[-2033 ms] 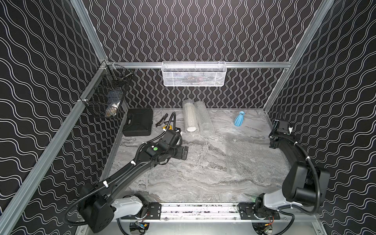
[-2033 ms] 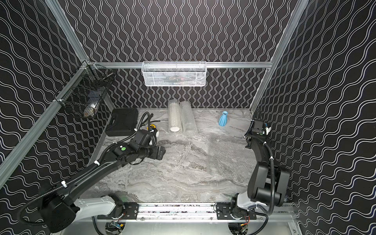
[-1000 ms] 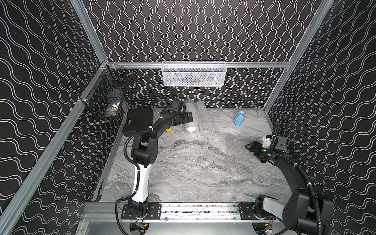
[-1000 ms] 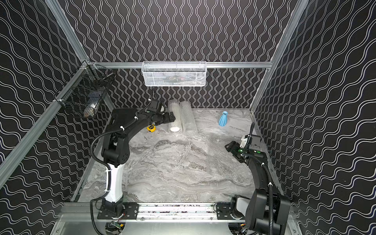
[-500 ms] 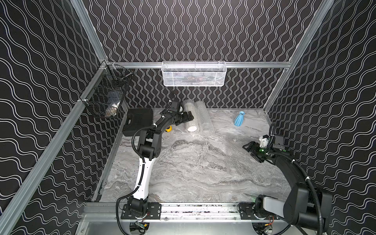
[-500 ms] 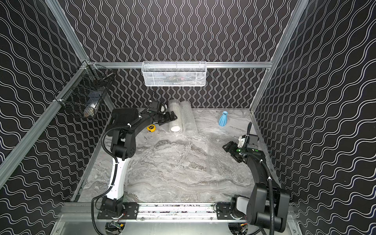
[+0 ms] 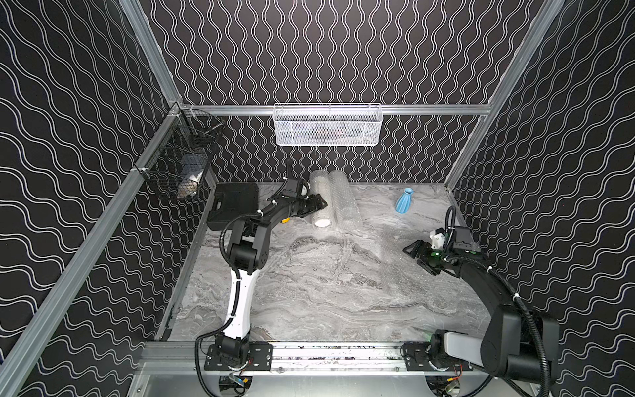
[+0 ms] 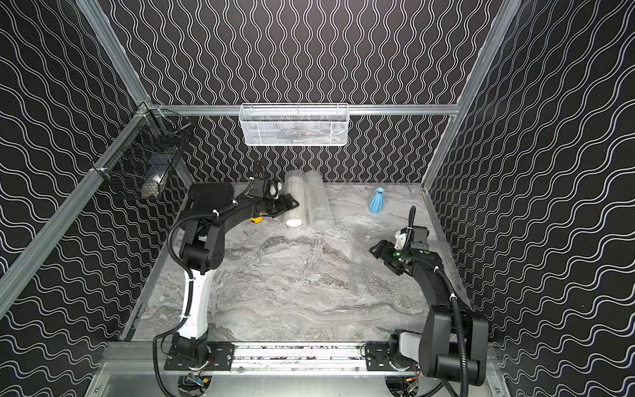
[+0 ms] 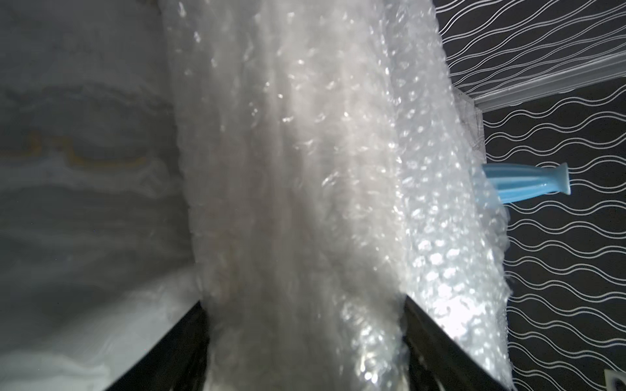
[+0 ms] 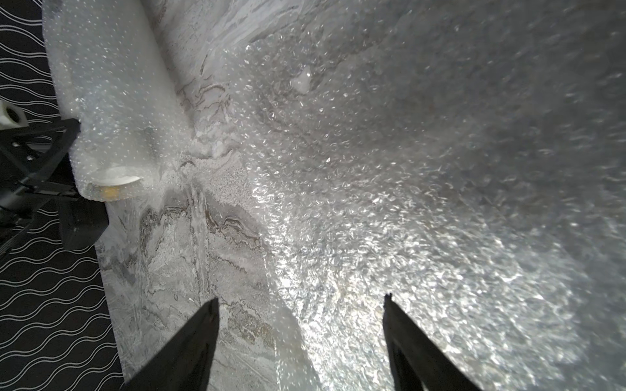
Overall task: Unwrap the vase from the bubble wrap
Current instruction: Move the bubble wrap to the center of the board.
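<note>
Your left gripper [image 9: 303, 304] comes in from the left, across the rolled bubble wrap [image 7: 319, 187], which lies at the table's back with its long axis running from wall to front. Only the left wrist view shows both jaws touching its sides. Your right gripper [image 10: 301, 298] is well away, jaws apart over a flat sheet [image 10: 406, 169].

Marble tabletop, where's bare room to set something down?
Bare: front centre, between the left arm's base and the flat clear bubble wrap sheet; also between the whitish bubble wrap rolls and the blue vase. Crowded: back left, black plastic case, left pincer.
</note>
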